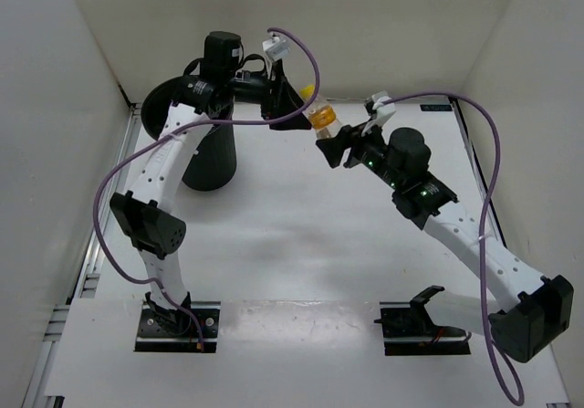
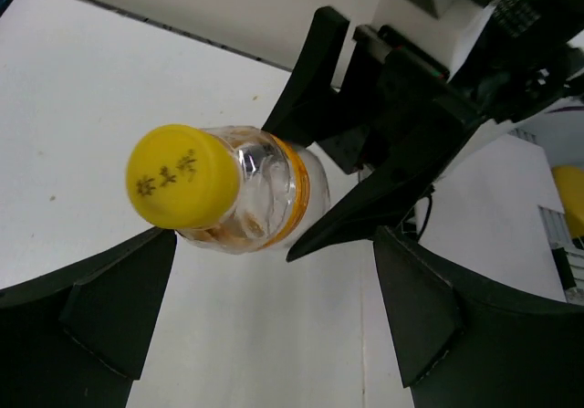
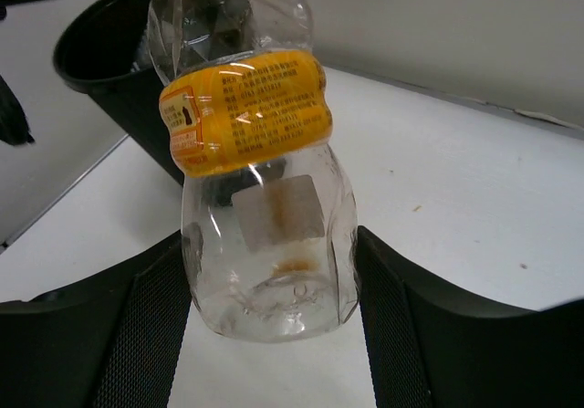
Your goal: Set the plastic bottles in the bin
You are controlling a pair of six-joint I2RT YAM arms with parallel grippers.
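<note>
The right gripper (image 3: 269, 285) is clamped on the base of a clear, nearly empty bottle (image 3: 260, 198) with an orange label and yellow cap, holding it in the air at the far middle, right of the black bin (image 1: 208, 157). The left gripper (image 2: 274, 280) has its jaws wide apart, right at the cap end.

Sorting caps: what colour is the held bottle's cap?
The cap of the bottle is yellow with dark marks; left wrist view shows it best.

Top view: bin (image 1: 212, 160) partly behind left arm (image 1: 170, 163); inside not visible.
Right wrist: orange-labelled bottle (image 3: 265, 207) cut off at top edge, cap out of frame; label print too small to read.
Left wrist: bottle base hidden by right gripper (image 2: 285, 189); 1 yellow object (image 2: 570, 198) cut off at right edge, unidentifiable.
</note>
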